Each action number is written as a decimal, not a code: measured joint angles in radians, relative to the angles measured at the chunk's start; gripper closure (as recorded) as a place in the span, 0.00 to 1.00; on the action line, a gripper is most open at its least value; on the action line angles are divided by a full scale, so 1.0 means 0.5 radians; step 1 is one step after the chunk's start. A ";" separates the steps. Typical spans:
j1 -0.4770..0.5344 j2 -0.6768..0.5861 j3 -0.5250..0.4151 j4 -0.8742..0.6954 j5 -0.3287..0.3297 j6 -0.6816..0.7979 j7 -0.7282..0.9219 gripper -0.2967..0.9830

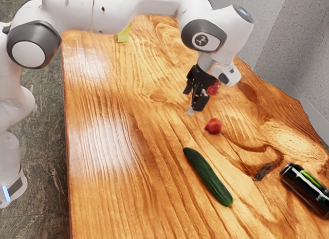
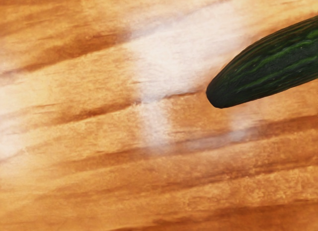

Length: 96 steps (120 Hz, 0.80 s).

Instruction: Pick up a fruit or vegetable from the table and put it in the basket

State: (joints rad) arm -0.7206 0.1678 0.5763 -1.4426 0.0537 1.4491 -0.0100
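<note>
Speckled grey walls [image 1: 308,49] stand beyond the wooden table [image 1: 113,198], with a dark stone-like floor [image 1: 46,198] at the exterior view's left. My arm [image 1: 123,12] reaches in over the far part of the tabletop, and my claw [image 1: 190,102] hangs above the wood — spread, its two fingers apart and pinching nothing. The task's produce lies on the table: a cucumber [image 1: 208,177] stretches at a slant across the near part, while a small red fruit [image 1: 214,126] sits between it and a red thing [image 1: 213,88], partly hidden behind my claw. In the wrist view I see one rounded end of the cucumber [image 2: 268,64], resting on the wood. A black can [image 1: 307,188] lies on its side at the exterior view's near right; a yellow-green block [image 1: 123,35] stands near the far left edge.
</note>
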 joint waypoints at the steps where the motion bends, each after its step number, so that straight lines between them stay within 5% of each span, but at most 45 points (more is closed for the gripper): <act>1: 0.001 -0.002 0.002 0.000 0.001 0.016 0.002 0.23; 38: -0.021 -0.106 0.003 0.009 0.009 0.272 0.250 0.23; 54: -0.202 -0.093 0.003 0.012 0.145 0.301 0.509 0.23; 72: 0.022 -0.046 0.007 0.012 -0.039 0.329 0.892 0.23; 96: 0.051 0.016 0.003 0.007 -0.174 0.353 1.349 0.23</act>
State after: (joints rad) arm -0.6953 0.1757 0.5778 -1.4393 -0.0333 1.6258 0.6645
